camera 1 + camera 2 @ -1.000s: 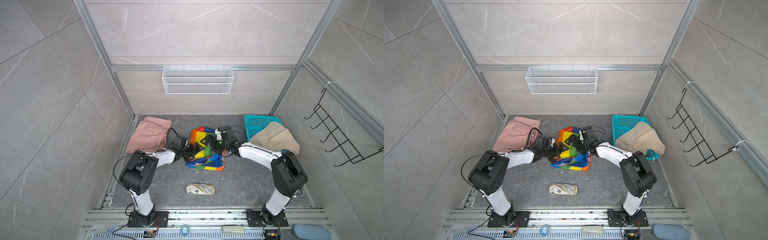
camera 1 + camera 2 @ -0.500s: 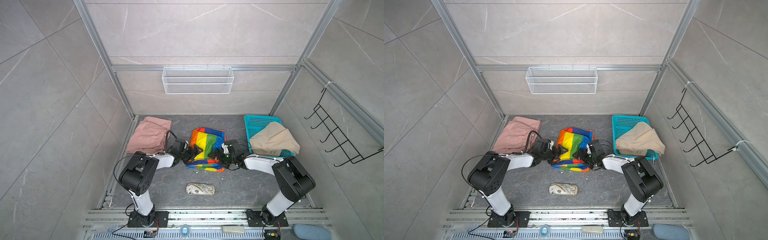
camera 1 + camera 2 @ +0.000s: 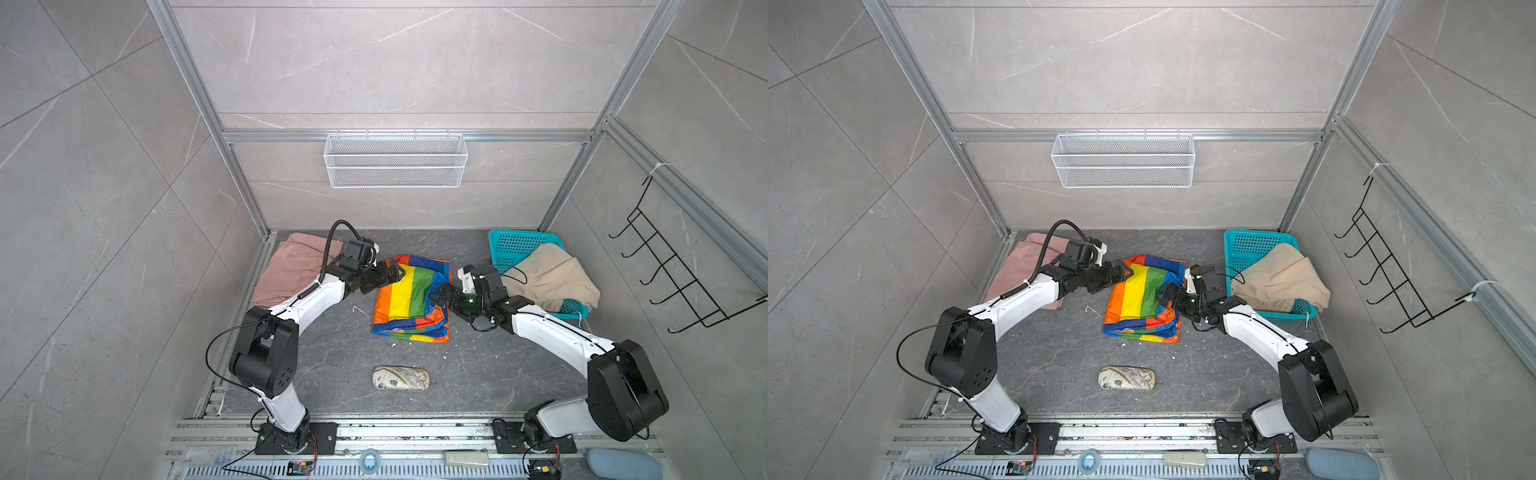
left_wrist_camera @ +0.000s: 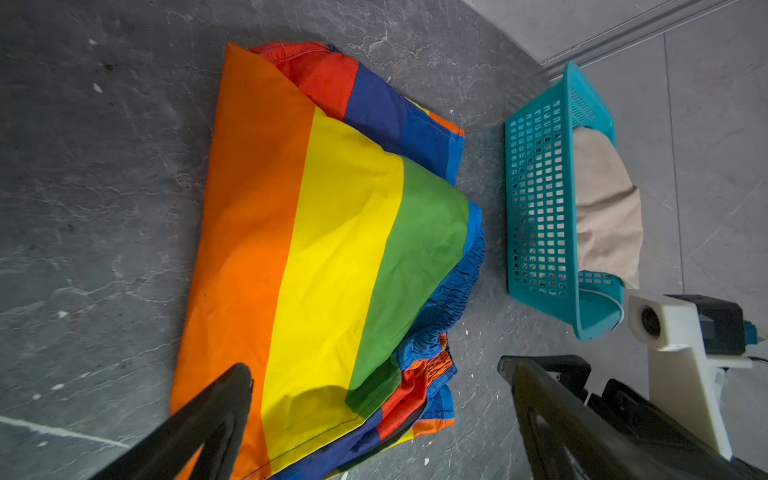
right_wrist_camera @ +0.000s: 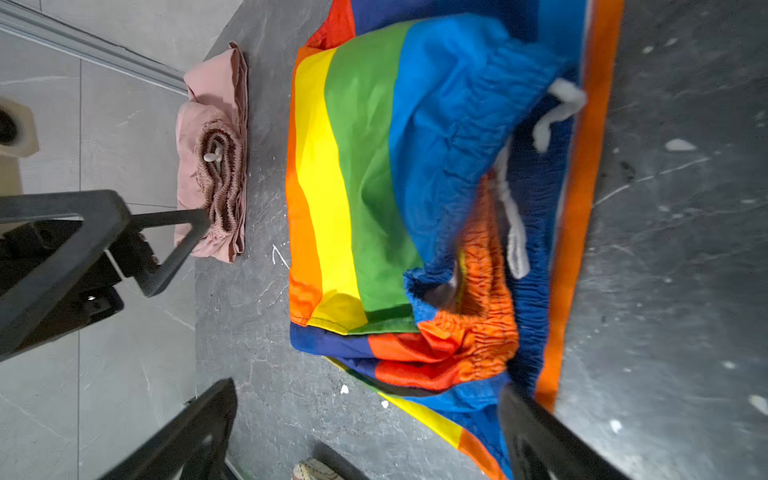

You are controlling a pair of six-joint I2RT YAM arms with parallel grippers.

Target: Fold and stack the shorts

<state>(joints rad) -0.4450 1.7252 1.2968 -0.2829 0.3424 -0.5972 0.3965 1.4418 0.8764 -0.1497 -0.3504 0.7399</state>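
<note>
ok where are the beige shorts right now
In both top views the beige shorts lie draped over the teal basket at the back right, right of the rainbow shorts.

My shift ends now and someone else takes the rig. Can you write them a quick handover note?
Left tool: open, empty, at the far left corner of the rainbow shorts. Right tool: open, empty, at their right edge.
Rainbow shorts lie roughly folded in the centre; pink shorts folded, back left; beige shorts draped unfolded over the teal basket.
To do: fold beige, stack all three.
</note>
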